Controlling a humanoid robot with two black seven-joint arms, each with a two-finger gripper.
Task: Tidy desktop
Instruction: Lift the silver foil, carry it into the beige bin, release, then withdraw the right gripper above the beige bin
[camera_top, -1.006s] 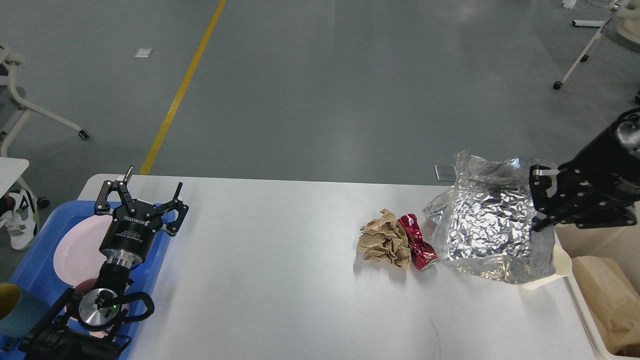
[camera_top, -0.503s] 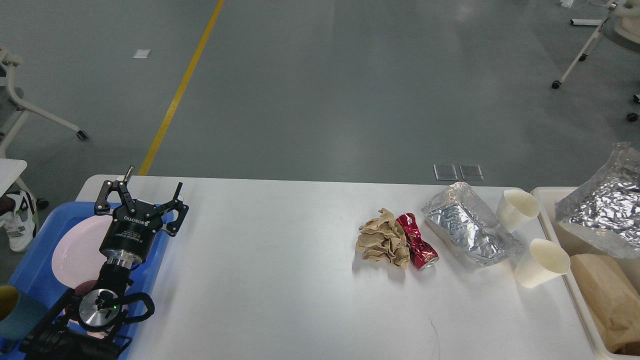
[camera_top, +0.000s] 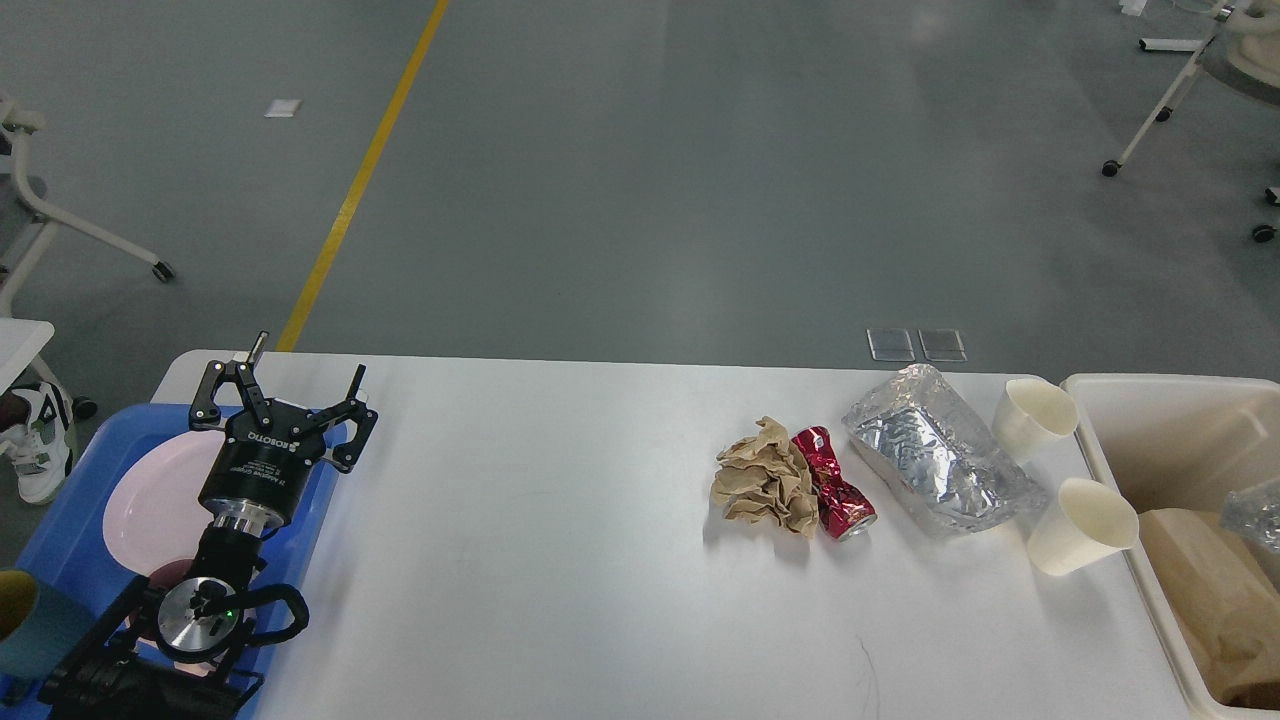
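Risk: tipped cream paper cups (camera_top: 1082, 524) near the white desktop (camera_top: 560, 560) right edge may roll off; left gripper (camera_top: 285, 400) hovers spread, right gripper unseen.

Smooth white desktop (camera_top: 560, 560) with a soft sheen; crumpled matt brown paper (camera_top: 766, 489); dented glossy red metal can (camera_top: 834, 482); wrinkled shiny foil bag (camera_top: 940, 464); blue plastic tray (camera_top: 60, 560).

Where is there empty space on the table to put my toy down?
The desktop is bare between the blue tray and the crumpled paper. It's crowded on the right: red can, foil bag, two paper cups, bin.
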